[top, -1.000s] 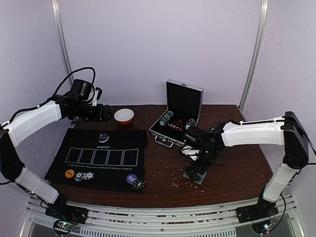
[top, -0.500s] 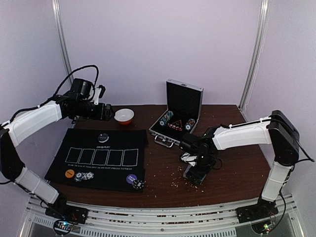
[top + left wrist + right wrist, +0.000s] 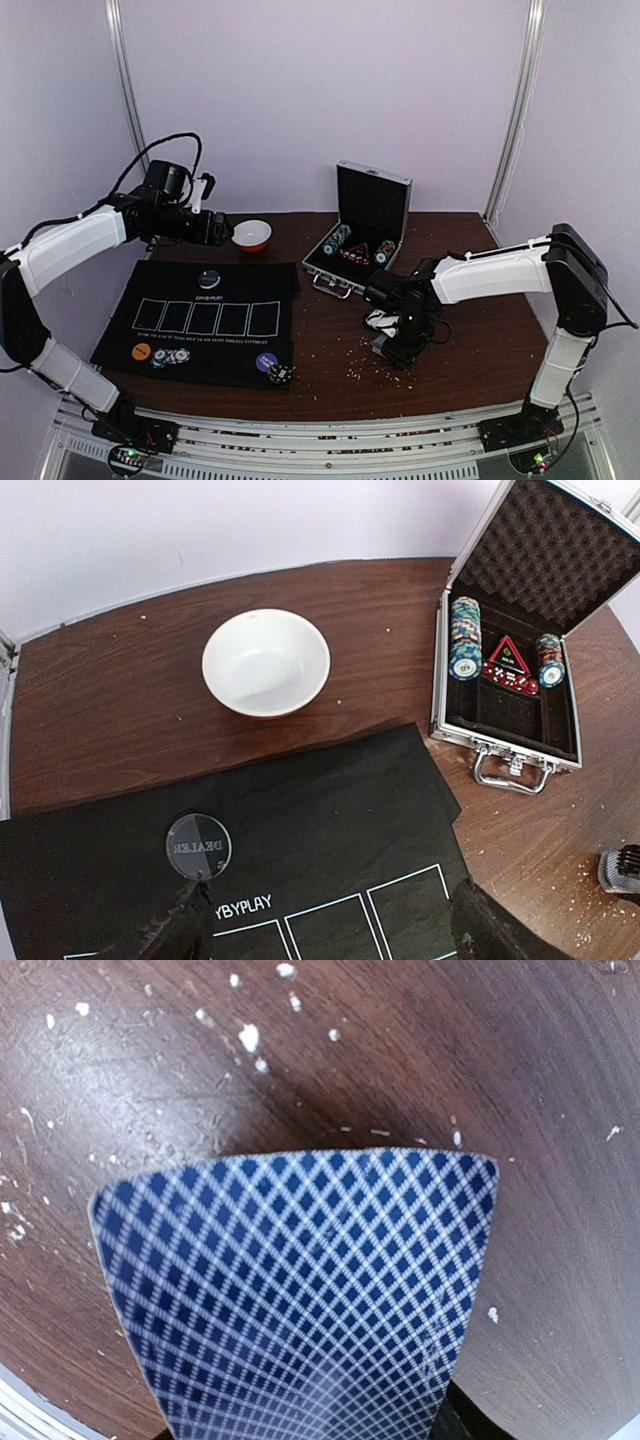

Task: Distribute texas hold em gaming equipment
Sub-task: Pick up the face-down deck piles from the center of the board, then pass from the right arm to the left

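Note:
A blue-and-white diamond-backed playing card (image 3: 300, 1300) fills the right wrist view, bowed and narrowing toward the jaws, over crumb-strewn brown wood. My right gripper (image 3: 402, 343) is pressed down on the small deck (image 3: 383, 346) right of the mat, shut on the cards; its fingers are mostly hidden. My left gripper (image 3: 335, 935) hangs open above the black mat (image 3: 330, 820), near the round dealer button (image 3: 198, 846). An orange disc (image 3: 141, 351), striped chips (image 3: 172, 356), a purple disc (image 3: 265, 362) and more chips (image 3: 281, 375) lie along the mat's near edge.
An open aluminium case (image 3: 510, 690) with chip stacks (image 3: 464, 638) and red dice stands right of the mat's far corner. A white bowl (image 3: 265, 662) sits behind the mat. Something white (image 3: 378, 320) lies by the right wrist. Crumbs dot the wood.
My right gripper has closed from wide open onto the cards and shifted slightly left with the deck. The left arm has barely moved.

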Available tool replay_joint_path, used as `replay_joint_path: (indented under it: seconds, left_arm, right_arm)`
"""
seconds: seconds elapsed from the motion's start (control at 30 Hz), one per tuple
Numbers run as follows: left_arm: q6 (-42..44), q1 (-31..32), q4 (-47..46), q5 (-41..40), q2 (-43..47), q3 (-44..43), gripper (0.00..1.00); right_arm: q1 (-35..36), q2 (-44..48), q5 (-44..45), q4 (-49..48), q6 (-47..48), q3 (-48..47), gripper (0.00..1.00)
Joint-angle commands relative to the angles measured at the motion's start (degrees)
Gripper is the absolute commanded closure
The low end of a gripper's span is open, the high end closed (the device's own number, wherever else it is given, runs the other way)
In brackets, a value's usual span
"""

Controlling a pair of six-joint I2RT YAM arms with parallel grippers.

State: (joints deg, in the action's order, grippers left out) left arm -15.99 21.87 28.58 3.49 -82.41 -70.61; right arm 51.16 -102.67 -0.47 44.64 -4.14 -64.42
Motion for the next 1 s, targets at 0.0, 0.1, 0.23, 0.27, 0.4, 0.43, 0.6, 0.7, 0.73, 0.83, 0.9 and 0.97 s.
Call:
replay_joint_path:
  seconds: [0.0,0.1,0.23,0.27,0.4,0.43,0.6,0.7,0.73,0.83,0.9,0.97]
  left_arm:
    - [0.5,0.3,-3.1,1.4,0.3,1.2,0.17]
    - [-0.3,0.2,-3.7,3.1,0.2,1.5,0.19]
    - [-2.5,1.4,-5.3,9.2,-0.3,2.0,0.27]
    - [-3.1,1.7,-5.7,11.1,-0.6,1.9,0.3]
    - [-6.6,4.1,-9.7,21.3,-0.9,3.3,0.37]
    - [-7.7,5.0,-11.3,23.7,-1.0,4.0,0.37]
    - [-12.2,7.9,-19.4,33.9,-2.9,6.1,0.34]
    - [-15.0,8.9,-24.2,37.2,-4.0,6.8,0.29]
    - [-16.1,9.1,-25.8,38.4,-4.4,7.2,0.28]
    - [-18.8,9.4,-30.1,41.1,-5.6,8.1,0.25]
    - [-20.6,9.5,-32.7,42.6,-6.5,8.7,0.23]
    - [-23.0,9.5,-36.3,44.4,-7.1,9.8,0.22]
  right_arm:
    - [1.4,0.4,2.2,0.3,1.6,-0.8,0.48]
    - [3.0,2.7,4.5,0.5,3.1,-2.7,0.49]
    - [5.1,5.3,8.7,-0.2,5.6,-7.1,0.49]
    - [5.4,5.8,9.7,-0.7,6.3,-8.2,0.5]
    - [6.7,7.0,12.6,-2.3,10.2,-13.3,0.51]
    - [7.0,6.9,12.9,-3.0,11.4,-14.5,0.51]
    - [8.2,5.2,14.7,-4.5,16.9,-21.7,0.52]
    - [8.6,4.0,15.3,-5.0,19.6,-24.9,0.52]
    - [8.7,3.4,15.2,-5.0,20.5,-25.9,0.52]
    - [9.5,1.7,15.7,-4.3,22.2,-28.5,0.52]
    - [10.1,1.1,17.1,-4.3,23.1,-29.0,0.52]
    - [10.5,0.6,18.0,-4.3,23.8,-29.2,0.52]
